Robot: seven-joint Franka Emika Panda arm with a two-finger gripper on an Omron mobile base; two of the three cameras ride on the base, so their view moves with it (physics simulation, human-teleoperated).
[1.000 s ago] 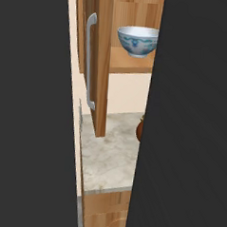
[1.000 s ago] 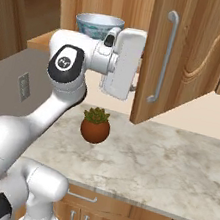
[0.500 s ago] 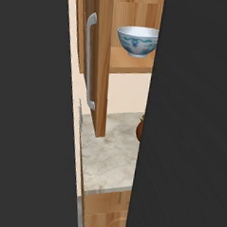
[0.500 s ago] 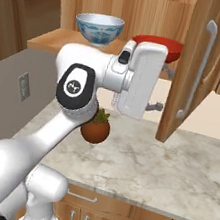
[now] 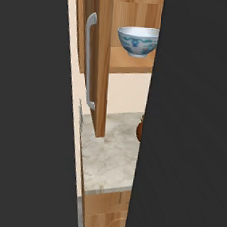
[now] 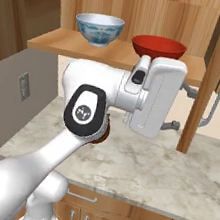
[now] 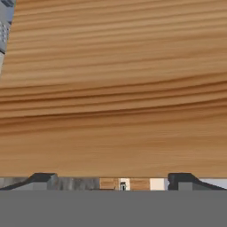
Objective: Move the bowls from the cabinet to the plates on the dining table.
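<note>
The hand (image 6: 183, 108) stands wide and empty beside the open cabinet door (image 6: 207, 87) — it should clear that door, then reach the red bowl (image 6: 158, 47) on the shelf (image 6: 67, 44).

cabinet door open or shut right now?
Open. The cabinet door stands swung out edge-on, leaving the patterned bowl and red bowl exposed on the shelf.

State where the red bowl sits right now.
In the right base view, the red bowl sits on the cabinet shelf, right of the patterned bowl, above the gripper.
</note>
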